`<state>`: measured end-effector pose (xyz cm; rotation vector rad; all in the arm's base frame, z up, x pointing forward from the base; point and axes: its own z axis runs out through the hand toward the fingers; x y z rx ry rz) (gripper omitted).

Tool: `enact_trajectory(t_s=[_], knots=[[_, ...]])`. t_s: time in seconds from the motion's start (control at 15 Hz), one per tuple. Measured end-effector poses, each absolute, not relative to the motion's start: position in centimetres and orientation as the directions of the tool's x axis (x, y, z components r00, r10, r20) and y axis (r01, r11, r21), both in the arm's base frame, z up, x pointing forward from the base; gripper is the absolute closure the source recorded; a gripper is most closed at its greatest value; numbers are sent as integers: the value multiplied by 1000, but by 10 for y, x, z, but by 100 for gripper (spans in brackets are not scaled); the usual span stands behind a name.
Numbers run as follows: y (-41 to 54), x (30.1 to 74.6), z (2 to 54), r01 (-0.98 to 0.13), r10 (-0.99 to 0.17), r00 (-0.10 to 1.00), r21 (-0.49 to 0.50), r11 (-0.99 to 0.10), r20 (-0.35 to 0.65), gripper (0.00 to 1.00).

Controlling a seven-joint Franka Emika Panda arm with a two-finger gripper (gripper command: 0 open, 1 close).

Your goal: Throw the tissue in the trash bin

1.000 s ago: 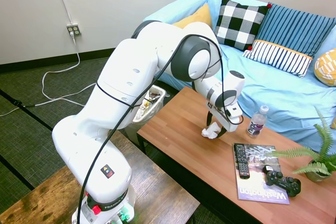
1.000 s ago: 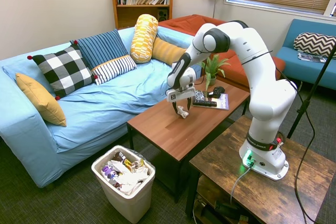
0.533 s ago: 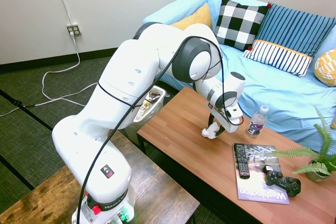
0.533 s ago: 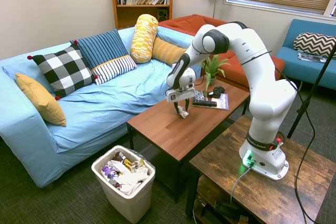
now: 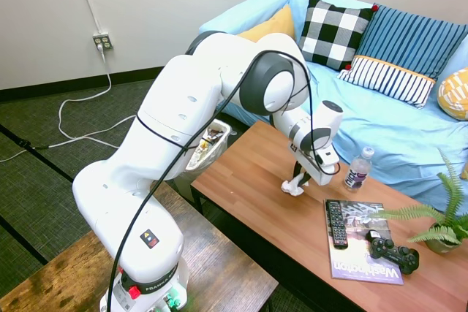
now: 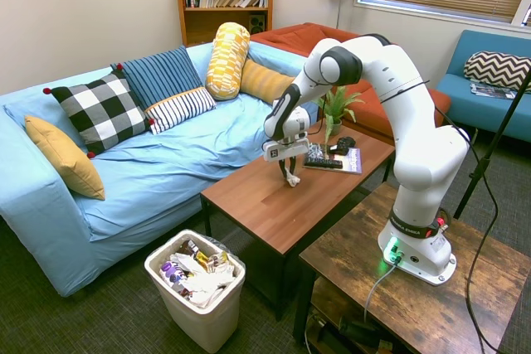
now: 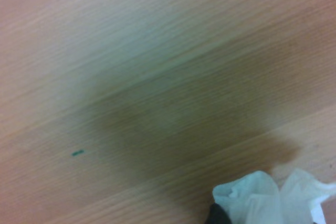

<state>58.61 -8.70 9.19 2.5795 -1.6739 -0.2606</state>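
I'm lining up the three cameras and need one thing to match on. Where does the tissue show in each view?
First exterior view: the tissue sits mid-picture, at the gripper, resting on the coffee table.
Second exterior view: the tissue is slightly right of centre, under the gripper.
Wrist view: the tissue fills the lower right corner, over wood grain.
Shared landmark: the magazine lying on the table, in both exterior views.

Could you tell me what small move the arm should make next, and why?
Probably lift straight up: the gripper appears shut on the tissue, which still rests on the table, and the bin stands on the floor past the table's end.
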Motion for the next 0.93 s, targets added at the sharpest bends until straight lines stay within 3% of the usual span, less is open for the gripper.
enact_trajectory(t_s=[0.27,0.67,0.93], knots=[[-75,593,121,-891,-893,437,86,-446,-110,100],[55,599,244,-791,-792,610,25,-611,-35,100],[187,599,242,-697,-698,716,55,-715,-2,100]])
